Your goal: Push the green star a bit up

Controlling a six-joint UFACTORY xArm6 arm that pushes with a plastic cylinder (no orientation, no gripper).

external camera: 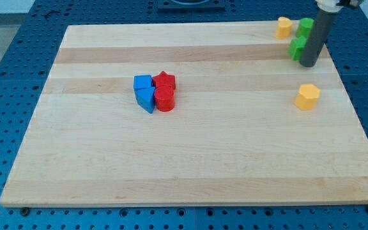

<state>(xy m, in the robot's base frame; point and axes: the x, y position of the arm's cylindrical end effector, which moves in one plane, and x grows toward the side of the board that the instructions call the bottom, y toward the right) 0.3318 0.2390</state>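
**Q:** Where are you, and where is the green star?

**Me:** In the camera view, my tip (309,64) rests on the pale wooden board (190,153) near the view's top right corner. I have no pincer to hold apart or together, just a straight dark rod. Touching my rod on its view-left side sits a green block (296,48); its star shape is hard to confirm, since I cover part of it. A second green block (305,27) sits just above it, close against my rod.

**Q:** What else is near you?

**Me:** A yellow block (284,27) lies up and to the view's left of me, and another yellow block (307,96) lies just below me. Far to my left cluster a blue cube (142,82), a blue wedge-like block (145,99), a red star (164,80) and a red cylinder (164,99).

**Q:** How do you push it well?

**Me:** I judge I should come round beneath the lower green block, centre on it, then nudge briefly toward the view's top, stopping early, because the other green block and the board's edge are close.
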